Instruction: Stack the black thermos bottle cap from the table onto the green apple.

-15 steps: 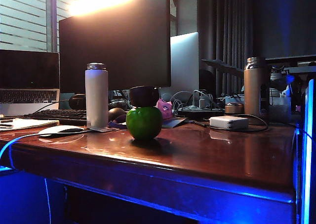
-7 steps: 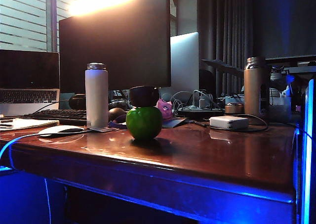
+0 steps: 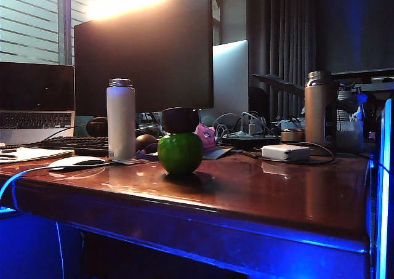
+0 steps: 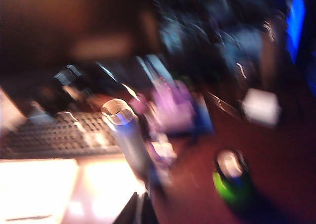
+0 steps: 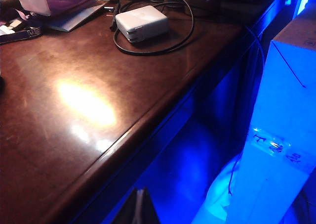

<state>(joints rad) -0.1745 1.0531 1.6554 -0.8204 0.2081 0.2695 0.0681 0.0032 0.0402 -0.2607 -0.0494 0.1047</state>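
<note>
Black cap seated centred atop green apple on the surface, stack apparently complete; left claw aloft, seemingly clenched and empty; right claw clenched, parked beyond the surface edge.

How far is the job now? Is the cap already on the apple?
Done: the cap sits on top of the apple, which stands on the table.
In hand: nothing. The left gripper looks shut and empty above the desk; the right gripper is shut and empty, off the table's edge.
Left: nothing visible.
</note>
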